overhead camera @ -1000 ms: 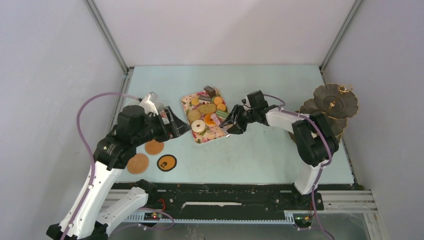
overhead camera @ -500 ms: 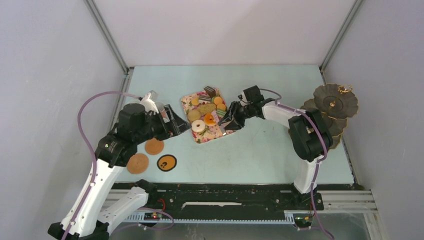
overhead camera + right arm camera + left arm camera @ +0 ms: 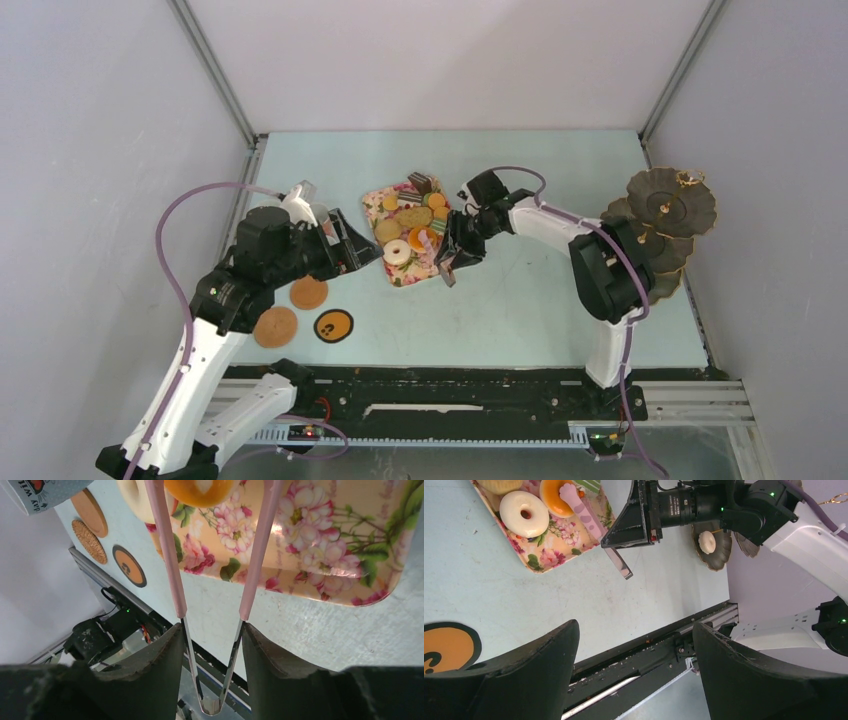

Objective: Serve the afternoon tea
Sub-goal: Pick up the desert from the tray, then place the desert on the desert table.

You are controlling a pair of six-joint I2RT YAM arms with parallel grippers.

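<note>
Evidently little is served yet: an orange donut [image 3: 200,489] is flanked by the arms of the pink tongs [image 3: 170,555], which are clenched in the right claw [image 3: 210,636] and reach ahead of it over the floral tray [image 3: 325,555], where most sweets are piled. One white treat [image 3: 707,541] is seen on a low tier of the stand [image 3: 716,560], well behind that claw. The left claw [image 3: 635,630] is spread wide, with nothing held. Three coasters [image 3: 308,293] are laid bare near it.

High fixed view from behind, down onto the table [image 3: 520,300]; two close wrist views, floral tray [image 3: 559,542] common to all
</note>
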